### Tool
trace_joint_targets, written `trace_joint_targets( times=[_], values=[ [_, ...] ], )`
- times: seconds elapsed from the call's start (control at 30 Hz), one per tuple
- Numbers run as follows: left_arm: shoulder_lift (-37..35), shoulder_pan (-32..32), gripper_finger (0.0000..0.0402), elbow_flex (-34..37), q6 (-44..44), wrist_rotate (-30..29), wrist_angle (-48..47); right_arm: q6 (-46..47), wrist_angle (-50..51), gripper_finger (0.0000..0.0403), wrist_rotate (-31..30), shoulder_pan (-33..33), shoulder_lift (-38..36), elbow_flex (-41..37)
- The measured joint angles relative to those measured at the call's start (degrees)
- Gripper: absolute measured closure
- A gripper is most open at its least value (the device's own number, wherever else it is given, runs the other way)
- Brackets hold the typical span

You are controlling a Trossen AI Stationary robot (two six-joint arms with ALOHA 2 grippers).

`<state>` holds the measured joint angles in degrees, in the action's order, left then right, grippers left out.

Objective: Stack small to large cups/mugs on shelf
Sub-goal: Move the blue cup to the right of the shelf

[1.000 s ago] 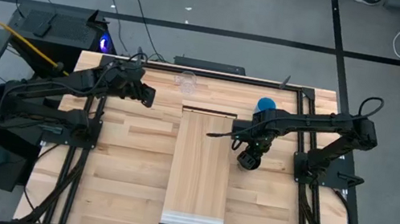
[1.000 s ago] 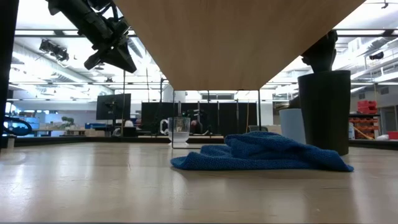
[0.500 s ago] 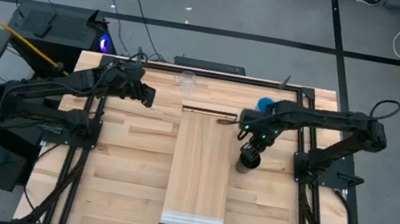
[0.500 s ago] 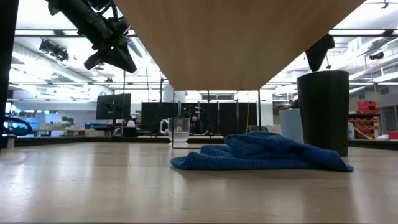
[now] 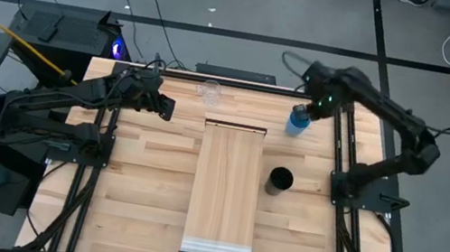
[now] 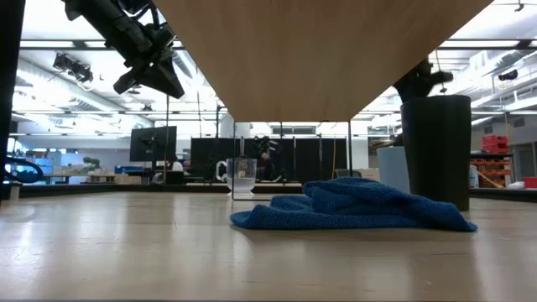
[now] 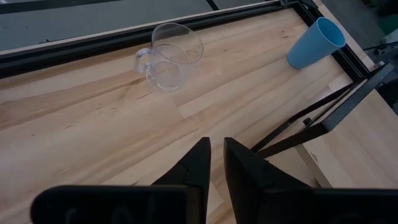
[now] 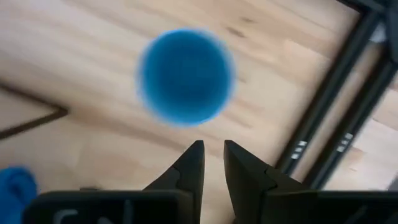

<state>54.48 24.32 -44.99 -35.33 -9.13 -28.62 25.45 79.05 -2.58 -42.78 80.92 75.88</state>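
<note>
The right gripper (image 8: 211, 163) is hovering above the blue cup (image 5: 298, 120), fingers a narrow gap apart and holding nothing, likely lining up for a pick. That cup is standing upright near the worktop's (image 5: 142, 185) far right corner, mouth upward, its axis vertical. The black cup (image 5: 279, 182) is standing upright just beside the shelf's (image 5: 226, 190) right edge, off the board. The shelf's long axis is running front to back, metal strip at the near end. The left gripper (image 7: 216, 163) is waiting, slightly parted and empty, aimed toward the clear cup (image 7: 169, 56), which is sitting upright near the far edge.
</note>
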Motion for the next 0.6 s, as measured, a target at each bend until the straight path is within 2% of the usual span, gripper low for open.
trace_joint_targets(
  times=[0.1,0.2,0.37,0.6],
  values=[
    [0.0,0.0,0.0349,0.0,0.0,0.0,0.0,-2.45,-0.27,0.0334,1.23,-5.99,2.61,-0.09],
    [0.0,0.0,0.0351,0.0,0.0,0.0,0.0,-4.5,-1.89,0.0334,3.96,-8.66,4.8,-0.61],
    [0.0,0.0,0.0346,0.0,0.02,0.0,0.0,-5.53,-5.89,0.0334,5.87,-8.57,7.73,-0.63],
    [0.0,0.0,0.0344,0.0,0.0,0.0,-0.19,-5.73,-6.76,0.0334,5.34,-8.49,11.13,-0.66]
  ],
)
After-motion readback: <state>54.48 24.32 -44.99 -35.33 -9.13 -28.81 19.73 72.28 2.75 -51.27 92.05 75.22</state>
